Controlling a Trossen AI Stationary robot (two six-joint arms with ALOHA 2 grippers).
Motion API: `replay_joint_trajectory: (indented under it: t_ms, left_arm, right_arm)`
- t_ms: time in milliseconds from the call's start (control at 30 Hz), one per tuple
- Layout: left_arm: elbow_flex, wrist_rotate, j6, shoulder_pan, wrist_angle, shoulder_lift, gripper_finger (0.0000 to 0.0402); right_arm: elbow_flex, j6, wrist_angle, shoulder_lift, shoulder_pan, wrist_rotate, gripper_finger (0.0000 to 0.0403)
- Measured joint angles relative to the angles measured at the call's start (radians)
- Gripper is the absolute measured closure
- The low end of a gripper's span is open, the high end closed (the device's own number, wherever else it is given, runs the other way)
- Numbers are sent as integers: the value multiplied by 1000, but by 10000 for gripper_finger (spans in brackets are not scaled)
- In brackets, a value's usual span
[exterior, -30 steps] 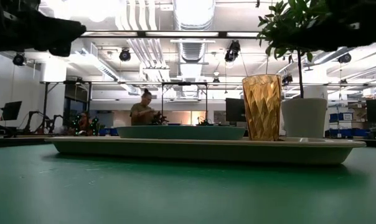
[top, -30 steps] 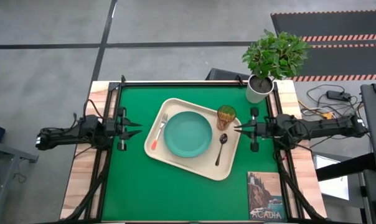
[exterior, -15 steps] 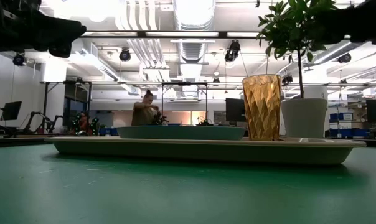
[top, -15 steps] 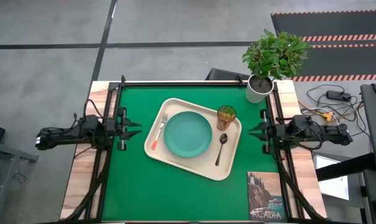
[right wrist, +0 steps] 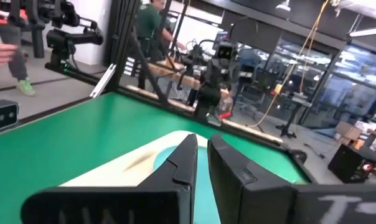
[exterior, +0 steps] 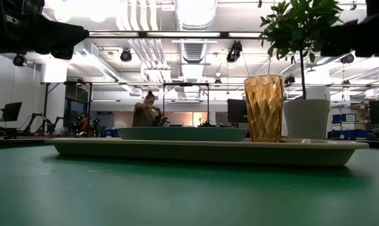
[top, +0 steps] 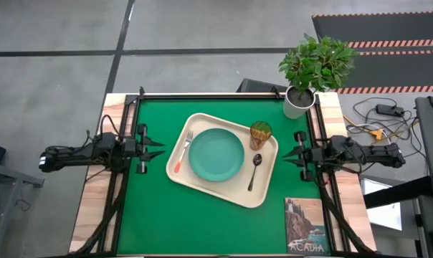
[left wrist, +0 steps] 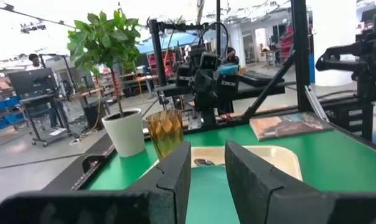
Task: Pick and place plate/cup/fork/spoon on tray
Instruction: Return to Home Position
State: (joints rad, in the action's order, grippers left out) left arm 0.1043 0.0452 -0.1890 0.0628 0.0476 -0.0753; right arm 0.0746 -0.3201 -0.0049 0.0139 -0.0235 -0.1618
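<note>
the plate (top: 216, 154), cup (top: 260, 134), fork (top: 183, 151) and spoon (top: 254, 170) all lie on the tray (top: 257, 195). your left gripper (top: 150, 147) and right gripper (top: 292, 154) wait at the table sides, jaws a little apart and empty; keep both arms away.

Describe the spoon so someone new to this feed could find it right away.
Start at the cream tray in the middle of the green mat; the teal plate fills its centre. The spoon lies on the tray's bare strip beside the plate, on the side toward the right arm, just below the amber cup in the high view. It is dark and thin, unlike the orange-handled fork across the plate.
</note>
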Motion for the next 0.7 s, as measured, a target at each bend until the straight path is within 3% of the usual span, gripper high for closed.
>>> replay_joint_trajectory:
  t_ms: [100,300,700]
  left_arm:
    - [0,0,0,0,-2,-7,320]
    - [0,0,0,0,-2,-22,320]
    - [0,0,-1,0,-3,-34,320]
  right_arm:
    - [-61,18,57,0,0,0,376]
    - [-62,31,44,31,0,6,376]
    - [-63,216,42,61,0,6,376]
